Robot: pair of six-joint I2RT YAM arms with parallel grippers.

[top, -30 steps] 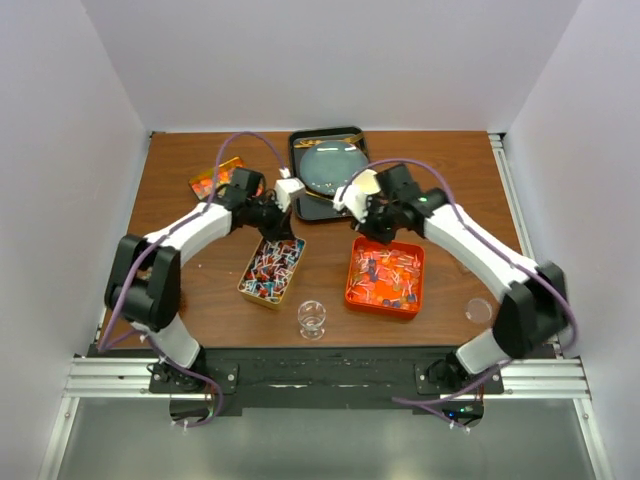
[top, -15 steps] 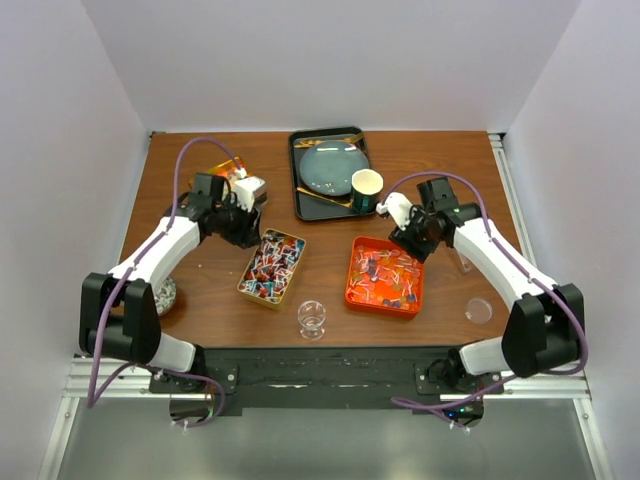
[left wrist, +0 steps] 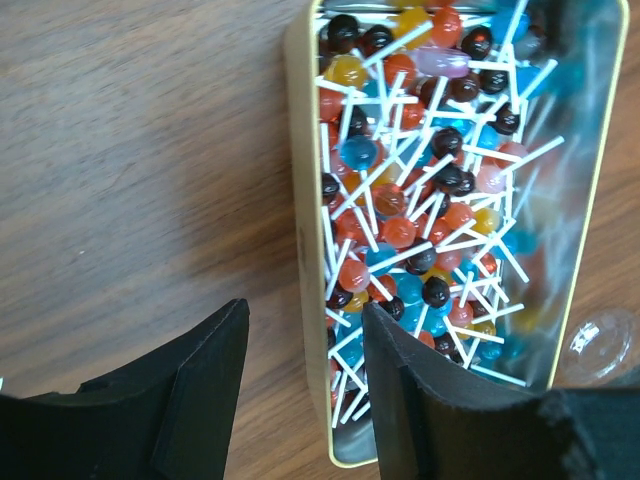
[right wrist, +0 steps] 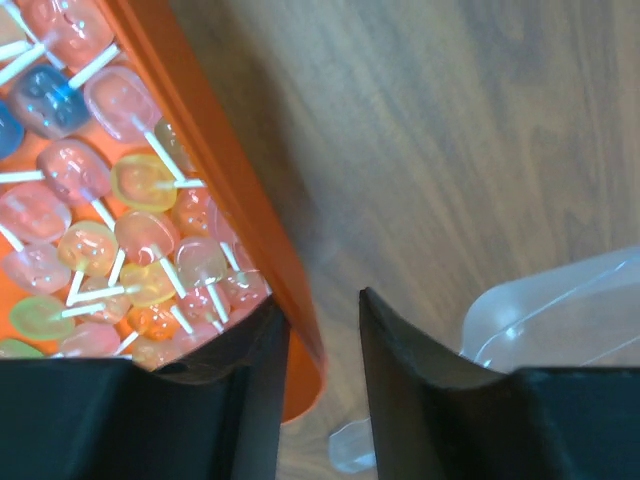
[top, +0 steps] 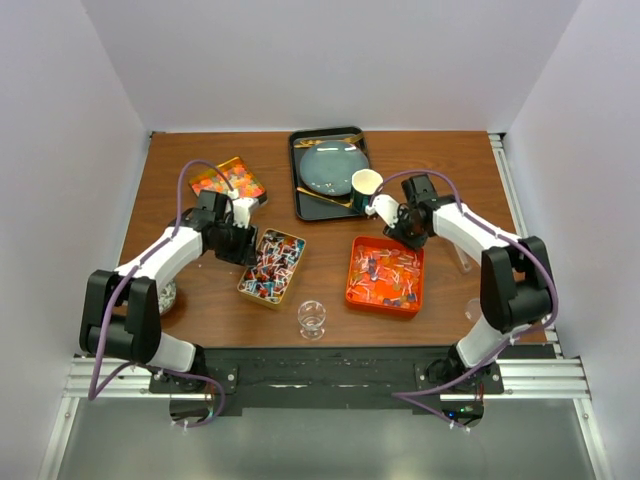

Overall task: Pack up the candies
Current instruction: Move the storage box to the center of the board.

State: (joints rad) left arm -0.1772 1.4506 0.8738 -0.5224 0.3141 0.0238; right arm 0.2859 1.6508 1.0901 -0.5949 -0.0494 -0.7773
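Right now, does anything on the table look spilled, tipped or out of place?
Nothing looks spilled: the lollipops lie inside the gold tin and the orange tray, none visible on the table. One oddity is the gold tin, set askew to the table's edge.

Many candies [left wrist: 420, 200], one gold tin [left wrist: 300, 250], one orange tray [top: 380, 308], one green cup [top: 366, 186].

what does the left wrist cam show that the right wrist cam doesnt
Only left wrist: a gold tin of bright round lollipops, plus a clear cup at the edge. Only right wrist: an orange tray of pale translucent lollipops, plus a clear plastic piece. Both: white-stick candies and the wood table.
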